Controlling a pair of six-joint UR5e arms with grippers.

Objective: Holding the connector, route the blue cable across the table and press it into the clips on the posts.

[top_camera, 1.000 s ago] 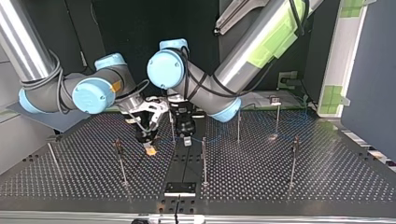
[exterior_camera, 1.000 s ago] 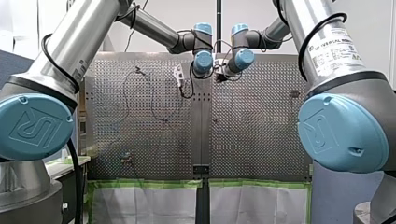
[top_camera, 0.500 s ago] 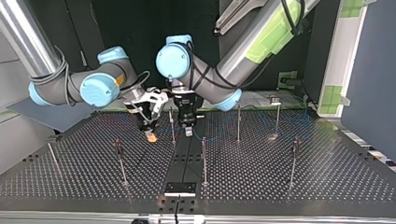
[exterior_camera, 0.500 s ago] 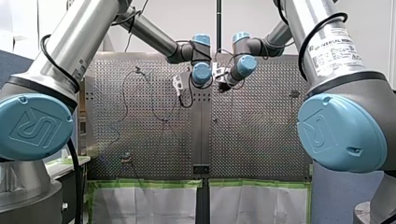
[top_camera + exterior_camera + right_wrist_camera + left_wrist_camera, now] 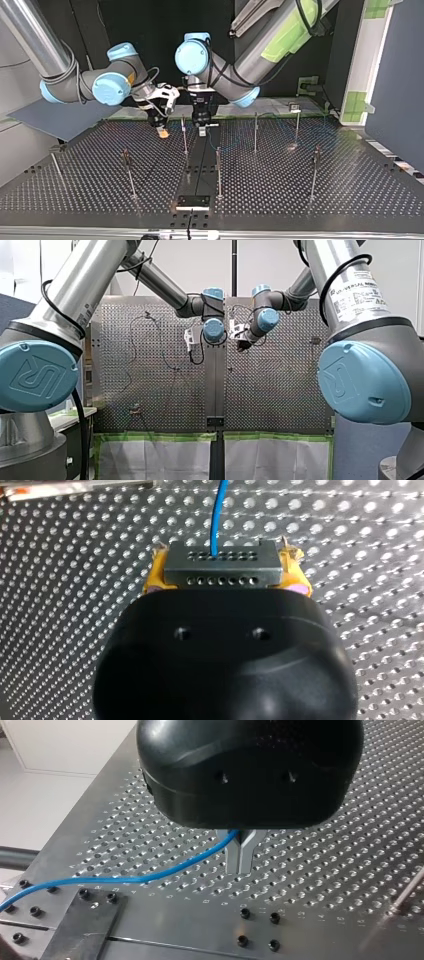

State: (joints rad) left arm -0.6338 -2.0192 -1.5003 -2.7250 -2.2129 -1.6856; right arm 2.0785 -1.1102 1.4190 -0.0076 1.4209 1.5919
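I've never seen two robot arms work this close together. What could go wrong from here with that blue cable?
The blue cable is pinched in the left end effector's metal fingers, while the right end effector clamps its connector. If they part too quickly, the cable might strain at the connector. In the top view a thin post stands between the end effectors; the cable could snag there.

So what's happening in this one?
Two arms are routing a blue cable over the perforated table. My right claw holds the grey connector at its end; my left claw is shut on the cable further along. Both hang over the table, either side of one post.
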